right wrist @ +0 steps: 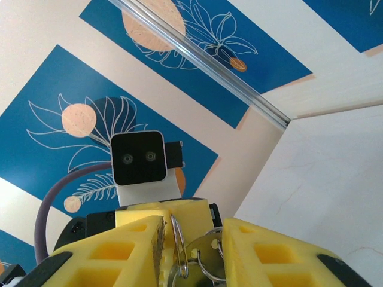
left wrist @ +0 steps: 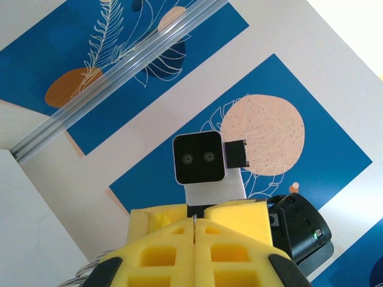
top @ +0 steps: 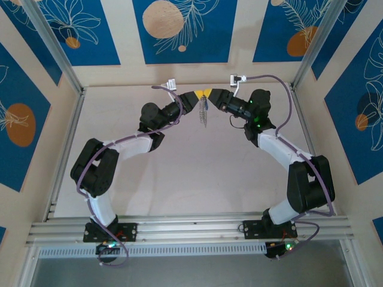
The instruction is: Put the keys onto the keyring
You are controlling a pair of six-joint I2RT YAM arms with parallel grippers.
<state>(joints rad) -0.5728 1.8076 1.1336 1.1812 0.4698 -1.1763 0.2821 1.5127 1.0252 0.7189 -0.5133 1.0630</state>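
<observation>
Grey metal keyring (right wrist: pixel 178 245) between the slightly parted yellow fingers (right wrist: pixel 108 257) of the right claw (right wrist: pixel 194 230), left claw (left wrist: pixel 195 230) closed tight.

Clearance: centre of table open, upper centre blocked.
In the top view, the bare table (top: pixel 197 173) is free from mid-frame down to the rail (top: pixel 191 226), bounded by the left arm (top: pixel 119 149) and right arm (top: pixel 287 155) at either side. At upper centre the left gripper (top: pixel 194 97) and right gripper (top: pixel 214 97) meet tip to tip, the keyring (top: pixel 204 112) hanging just below, closing that gap. Enclosure walls (top: pixel 179 75) border the table on three sides.
</observation>
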